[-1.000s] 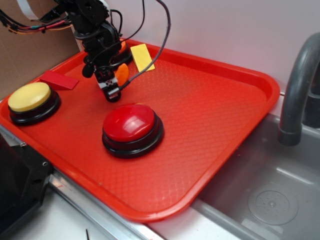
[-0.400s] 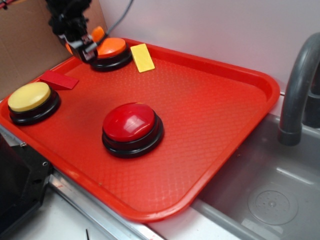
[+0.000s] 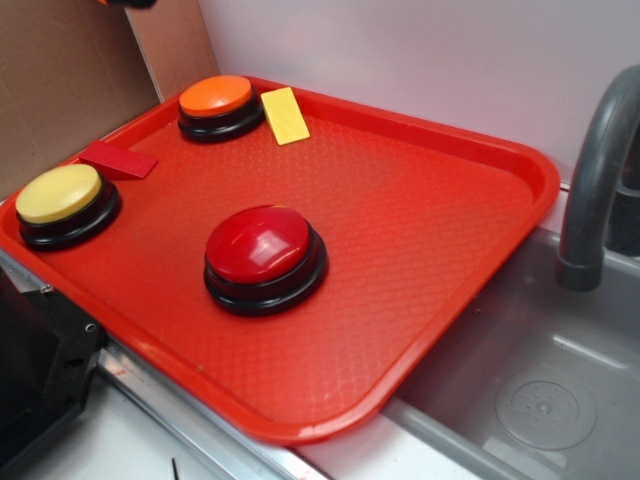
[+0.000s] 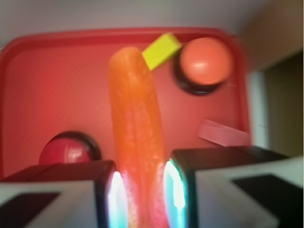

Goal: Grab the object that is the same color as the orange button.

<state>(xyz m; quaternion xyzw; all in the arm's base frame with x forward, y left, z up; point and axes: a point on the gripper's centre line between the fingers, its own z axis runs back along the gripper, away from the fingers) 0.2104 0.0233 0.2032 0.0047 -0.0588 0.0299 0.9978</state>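
Grab step judged done; lift in hand. Next move calls only for a steady hold, no slackening of the clamp.

Red tray far below the hand, filling most of the wrist view. Grey sink off beside it, outside the wrist view.

Red button below and to the lower left of the hand. Orange button below, ahead and to the right. Yellow button seen only in the exterior view; place relative to the hand not fixed. Yellow rectangle just beyond the far tip of the held piece, touching the orange button's base. Red block below, to the right.

Hand out of the exterior view, except perhaps a dark sliver at the top edge. Fingers clamped on the orange slice, one on each side. Slice off the tray, pinched at its near end, the rest sticking out ahead of the hand. Wrist view blurred.
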